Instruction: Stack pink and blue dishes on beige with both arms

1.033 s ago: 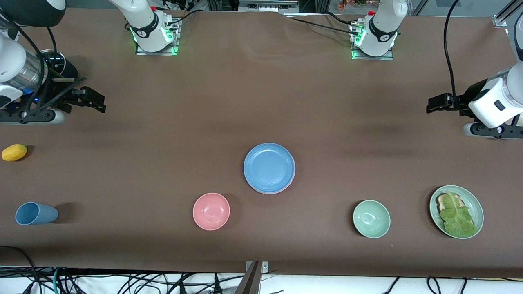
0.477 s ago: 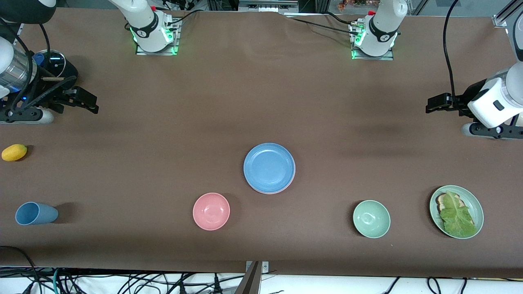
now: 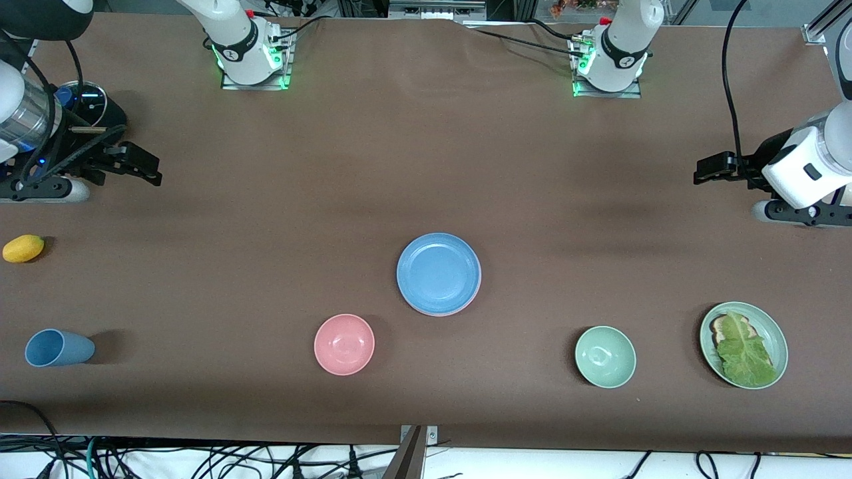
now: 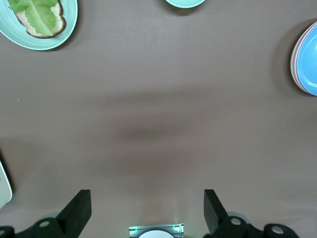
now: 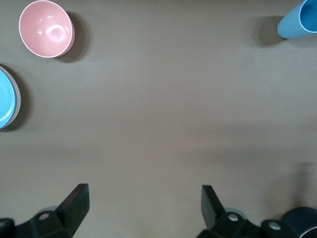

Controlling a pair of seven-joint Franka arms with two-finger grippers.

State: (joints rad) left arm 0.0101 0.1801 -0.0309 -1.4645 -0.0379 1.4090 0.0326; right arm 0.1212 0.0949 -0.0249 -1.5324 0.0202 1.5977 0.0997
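The sky-blue plate [image 3: 438, 271] lies at the middle of the table on top of a stack. A thin pink rim [image 3: 468, 305] of the pink plate shows under its edge. The beige plate is hidden. The stack also shows at the edge of the left wrist view [image 4: 309, 59] and of the right wrist view [image 5: 6, 99]. My left gripper [image 3: 699, 174] hangs open and empty over the left arm's end of the table, jaws wide in its wrist view [image 4: 147, 198]. My right gripper [image 3: 157, 171] hangs open and empty over the right arm's end [image 5: 144, 193].
A pink bowl [image 3: 344, 344] sits beside the stack, nearer the front camera. A green bowl [image 3: 605, 356] and a green plate [image 3: 780, 342] with bread and lettuce lie toward the left arm's end. A blue cup [image 3: 58, 347] on its side and a yellow fruit [image 3: 23, 248] lie toward the right arm's end.
My right gripper has drawn back a little toward the right arm's end of the table. The left gripper and the plates have stayed put.
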